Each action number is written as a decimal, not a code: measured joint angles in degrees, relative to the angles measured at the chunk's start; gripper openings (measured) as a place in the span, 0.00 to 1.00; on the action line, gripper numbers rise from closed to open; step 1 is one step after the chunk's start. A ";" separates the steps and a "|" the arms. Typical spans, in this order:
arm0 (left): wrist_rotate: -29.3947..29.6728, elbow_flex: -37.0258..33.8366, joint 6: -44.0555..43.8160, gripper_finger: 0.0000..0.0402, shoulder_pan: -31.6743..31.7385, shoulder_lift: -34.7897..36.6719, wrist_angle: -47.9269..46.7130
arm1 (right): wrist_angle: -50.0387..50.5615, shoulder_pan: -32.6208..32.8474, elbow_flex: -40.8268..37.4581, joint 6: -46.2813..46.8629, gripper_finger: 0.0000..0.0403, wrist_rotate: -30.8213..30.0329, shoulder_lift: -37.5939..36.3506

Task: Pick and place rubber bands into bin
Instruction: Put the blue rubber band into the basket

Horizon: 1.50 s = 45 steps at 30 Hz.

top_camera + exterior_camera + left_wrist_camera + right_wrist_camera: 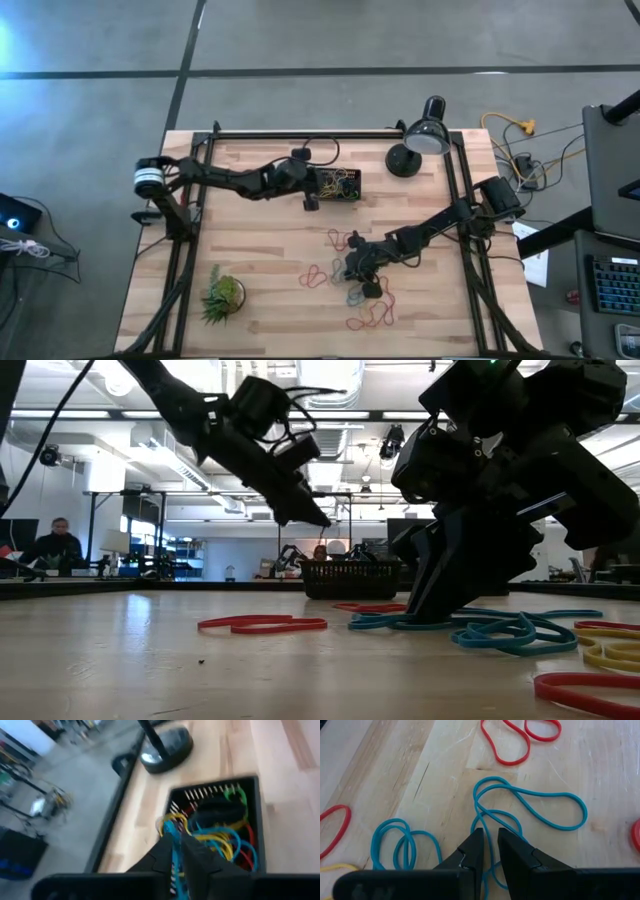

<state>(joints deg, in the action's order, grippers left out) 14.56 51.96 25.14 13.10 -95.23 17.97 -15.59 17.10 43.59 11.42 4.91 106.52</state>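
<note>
Over the near edge of the bin (pixel 252 825), the left gripper (pixel 177 851) has its fingers almost pressed together, pinching a blue rubber band (pixel 174 837) that hangs between them. Inside the bin lie many yellow, blue, red and green bands. Down at the table (pixel 260 260), the right gripper (pixel 490 845) has its open fingers around a strand of a blue band (pixel 530 805). Red bands (pixel 520 737) lie nearby.
</note>
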 joint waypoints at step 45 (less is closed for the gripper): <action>-2.55 -3.64 -9.98 0.39 -13.82 13.76 -14.24 | -1.13 0.52 -0.38 -5.41 0.14 -0.01 -3.03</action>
<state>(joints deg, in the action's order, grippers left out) 12.01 48.31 15.16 -0.72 -81.47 3.73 -16.72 17.63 43.21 6.01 4.90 103.49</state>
